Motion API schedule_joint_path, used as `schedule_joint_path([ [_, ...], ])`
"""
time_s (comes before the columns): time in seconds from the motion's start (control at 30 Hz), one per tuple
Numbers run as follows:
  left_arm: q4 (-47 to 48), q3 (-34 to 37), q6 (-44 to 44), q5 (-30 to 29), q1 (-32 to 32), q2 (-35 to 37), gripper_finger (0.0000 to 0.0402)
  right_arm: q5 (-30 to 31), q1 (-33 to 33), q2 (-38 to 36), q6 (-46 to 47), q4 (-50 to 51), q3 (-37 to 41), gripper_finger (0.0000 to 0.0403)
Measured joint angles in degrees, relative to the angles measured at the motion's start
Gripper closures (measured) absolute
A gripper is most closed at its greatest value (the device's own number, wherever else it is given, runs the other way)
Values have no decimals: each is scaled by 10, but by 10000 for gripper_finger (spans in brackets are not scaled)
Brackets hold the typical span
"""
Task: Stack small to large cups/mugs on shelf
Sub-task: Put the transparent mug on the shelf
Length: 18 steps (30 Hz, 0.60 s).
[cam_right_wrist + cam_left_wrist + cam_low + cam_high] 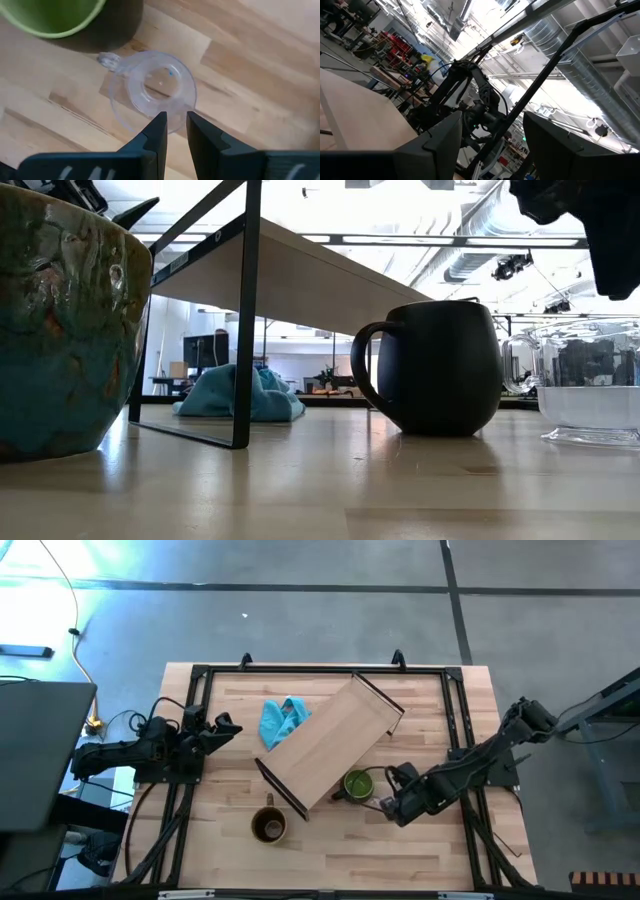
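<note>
Left gripper [228, 727]: parked at the table's left edge, jaws spread wide, empty.
Brown mug [269, 827]: on the tabletop near the front edge, unstacked.
Shelf [330, 745]: lying diagonally mid-table, bare.
Green mug [358, 784]: tabletop, beside the shelf's front edge.
Glass cup [152, 90]: touching the green mug.
Right gripper [174, 131]: jaws narrow, hovering above the cup.
Progress: nothing stacked; all three remain.

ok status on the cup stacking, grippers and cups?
Right gripper hovering above glass cup on the tabletop, beside green mug. Left gripper open, parked at left edge. Brown mug untouched; shelf bare. Nothing blocking.
</note>
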<state>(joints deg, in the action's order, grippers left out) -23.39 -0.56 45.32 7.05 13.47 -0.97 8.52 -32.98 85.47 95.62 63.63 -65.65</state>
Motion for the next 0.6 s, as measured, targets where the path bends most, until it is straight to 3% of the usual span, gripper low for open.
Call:
schedule_joint_path([
  [0.6, 0, 0, 0, 0, 0, 0, 202, -41, 1, 0, 118, 7, 0, 339],
])
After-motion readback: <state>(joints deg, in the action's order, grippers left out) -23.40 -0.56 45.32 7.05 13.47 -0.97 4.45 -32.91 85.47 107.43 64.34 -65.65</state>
